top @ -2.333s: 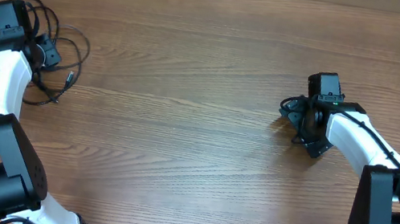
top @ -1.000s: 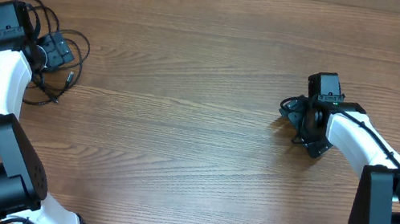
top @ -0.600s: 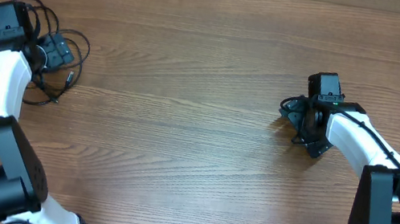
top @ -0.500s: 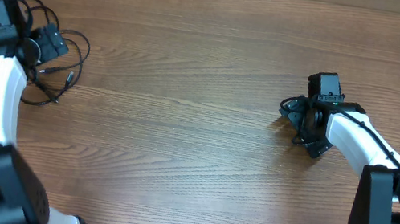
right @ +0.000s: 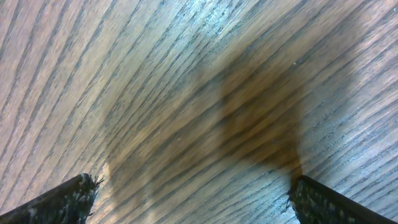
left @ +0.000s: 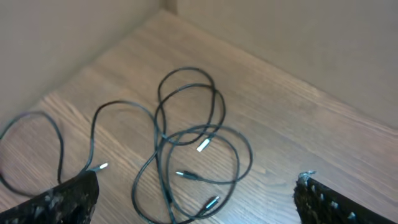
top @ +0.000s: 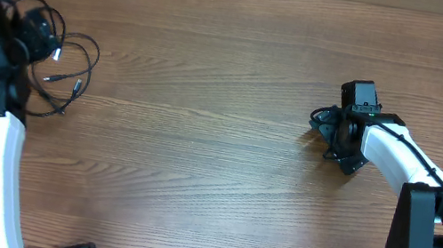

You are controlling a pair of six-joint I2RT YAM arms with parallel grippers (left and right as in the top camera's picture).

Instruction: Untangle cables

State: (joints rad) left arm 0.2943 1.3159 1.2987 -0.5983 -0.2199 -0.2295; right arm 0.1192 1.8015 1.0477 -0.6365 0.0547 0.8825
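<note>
Released and empty, the left hand (left: 196,183) hangs above the wooden surface (top: 198,156), its two fingers (left: 65,199) spread wide with nothing gripped between them. From its wrist camera, the cables (left: 186,143) lie on the surface directly below and ahead of this hand. They are thin black cords in several loose, overlapping loops that cross one another near the middle. Small silvery plug ends (left: 203,145) show among the loops. One cord runs under the left finger at the bottom edge of that view; whether it touches the finger cannot be told.

From overhead, the left hand (top: 35,28) sits near the far left corner of the surface, and the cables (top: 63,71) spread out just to its right and towards the near side. A pale wall (left: 311,37) borders the surface beyond the loops.

On the other side, well apart from the cables, the right hand (top: 334,141) is close to the surface. Its wrist camera shows the right hand (right: 193,186) also released, fingers (right: 68,199) wide, with only bare wood grain and a dark shadow (right: 261,118) between them. Bare surface lies between the two hands, and nothing stands between the left hand and the cables.
</note>
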